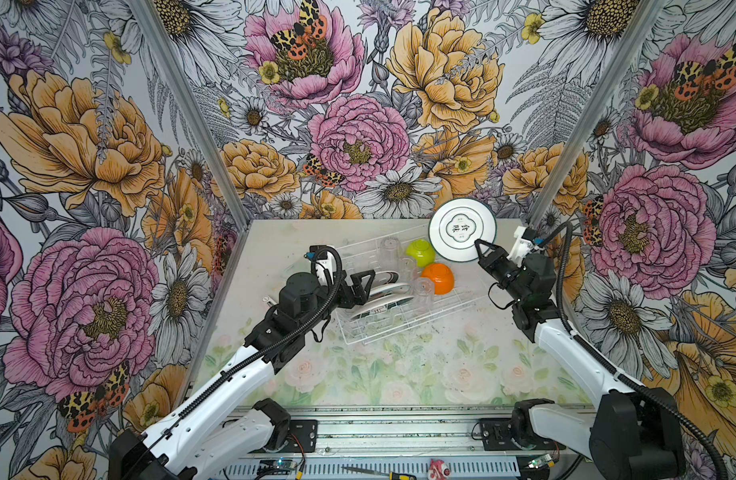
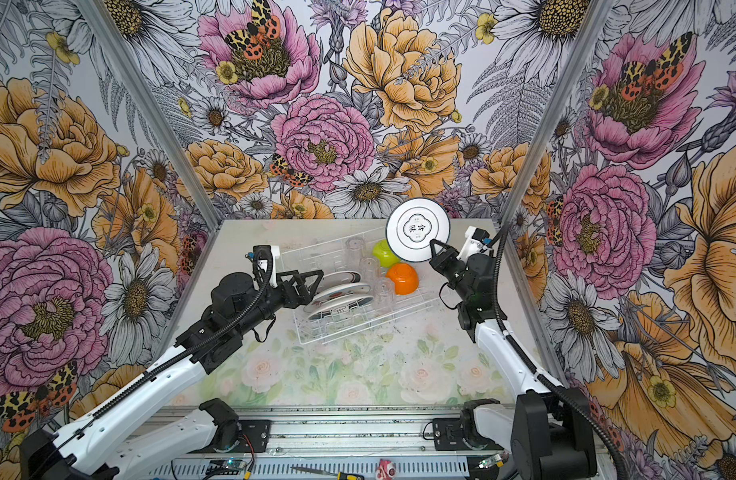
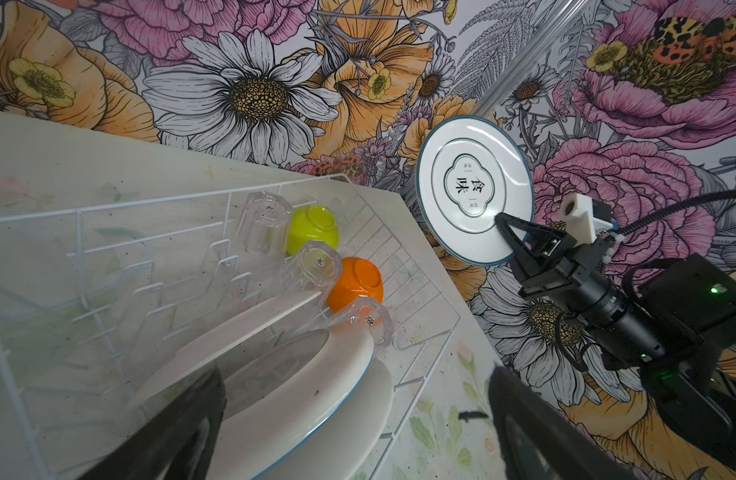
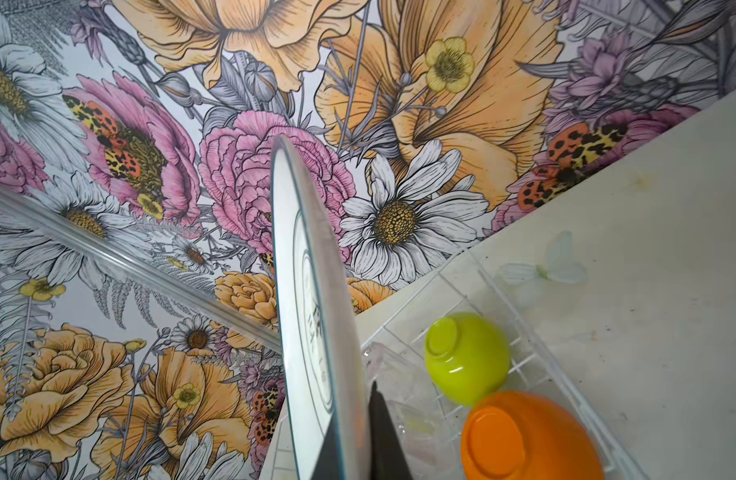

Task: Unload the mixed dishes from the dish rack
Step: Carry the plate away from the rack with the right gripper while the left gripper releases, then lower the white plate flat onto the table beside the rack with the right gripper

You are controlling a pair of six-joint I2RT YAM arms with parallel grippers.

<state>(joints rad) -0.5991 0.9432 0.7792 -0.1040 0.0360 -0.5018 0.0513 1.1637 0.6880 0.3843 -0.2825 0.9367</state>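
Note:
The white wire dish rack (image 1: 360, 332) sits mid-table. In it, white plates (image 1: 389, 291) stand on edge, with clear tumblers (image 1: 389, 249), a lime-green bowl (image 1: 420, 251) and an orange bowl (image 1: 438, 278), both bowls upside down. My left gripper (image 1: 364, 284) is open at the left end of the standing plates (image 3: 299, 390), its fingers (image 3: 191, 415) set wide either side of them. My right gripper (image 1: 482, 249) is shut on the lower rim of a teal-rimmed plate (image 1: 461, 230), held upright above the rack's far right corner. The right wrist view shows that plate (image 4: 308, 291) edge-on.
The floral table mat (image 1: 399, 374) spreads in front of the rack. Flowered walls close in on the left, back and right. A screwdriver (image 1: 393, 475) and a small red-and-white item (image 1: 439, 469) lie on the front rail.

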